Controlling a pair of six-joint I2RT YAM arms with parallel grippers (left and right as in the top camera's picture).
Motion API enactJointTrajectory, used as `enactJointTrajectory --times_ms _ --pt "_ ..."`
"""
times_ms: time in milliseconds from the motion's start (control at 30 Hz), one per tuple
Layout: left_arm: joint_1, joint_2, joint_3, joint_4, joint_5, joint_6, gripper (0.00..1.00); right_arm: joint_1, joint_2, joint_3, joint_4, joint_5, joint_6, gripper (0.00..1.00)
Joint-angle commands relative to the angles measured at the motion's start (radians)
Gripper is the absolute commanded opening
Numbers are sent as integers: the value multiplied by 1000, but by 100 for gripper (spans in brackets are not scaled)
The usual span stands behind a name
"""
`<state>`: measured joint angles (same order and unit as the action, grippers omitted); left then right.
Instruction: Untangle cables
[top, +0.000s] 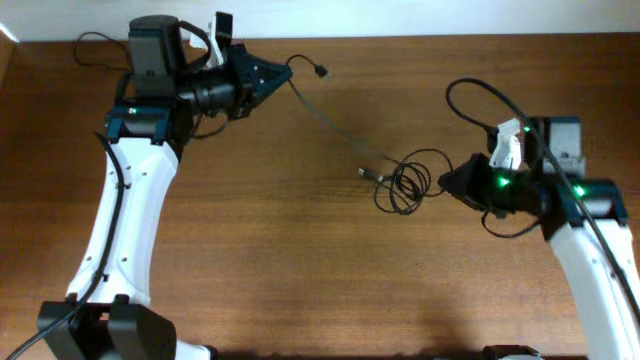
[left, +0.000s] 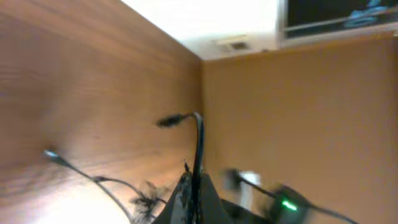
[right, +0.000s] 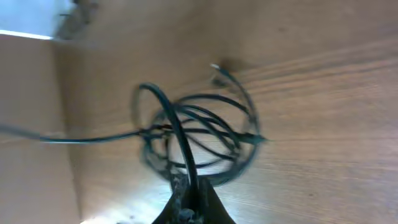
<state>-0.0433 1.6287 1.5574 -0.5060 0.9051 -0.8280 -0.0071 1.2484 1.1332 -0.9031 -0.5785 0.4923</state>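
— On the table (top: 260, 260), what did you have hold of?
— Your left gripper (top: 284, 72) pinched 1 strand (top: 330, 115) near the far edge; your right gripper (top: 446, 181) clamped a loop of the tangled cables (top: 404, 184) mid-table. Pulling apart seemed the step; next called for letting go of the left strand.

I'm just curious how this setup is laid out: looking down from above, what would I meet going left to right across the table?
White left arm → left fingers → loose plug → pair of plugs → tangled cable loops → right fingers → white right arm. The stretched cable spans several, so it's left out.
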Motion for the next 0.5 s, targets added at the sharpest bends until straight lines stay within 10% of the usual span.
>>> enactJointTrajectory --times_ms 0,200,333,467 --pt "-2 -16 5 -91 -150 127 0 0 -79 20 21 -69 -17 4" --pt "-11 -16 4 -317 -483 224 11 0 -118 20 128 -270 -17 4" --pt "-74 -16 -3 -349 -481 345 36 0 -118 20 391 -487 5 4" --pt "-181 -16 -3 -343 -365 571 61 0 -114 20 262 -221 134 4"
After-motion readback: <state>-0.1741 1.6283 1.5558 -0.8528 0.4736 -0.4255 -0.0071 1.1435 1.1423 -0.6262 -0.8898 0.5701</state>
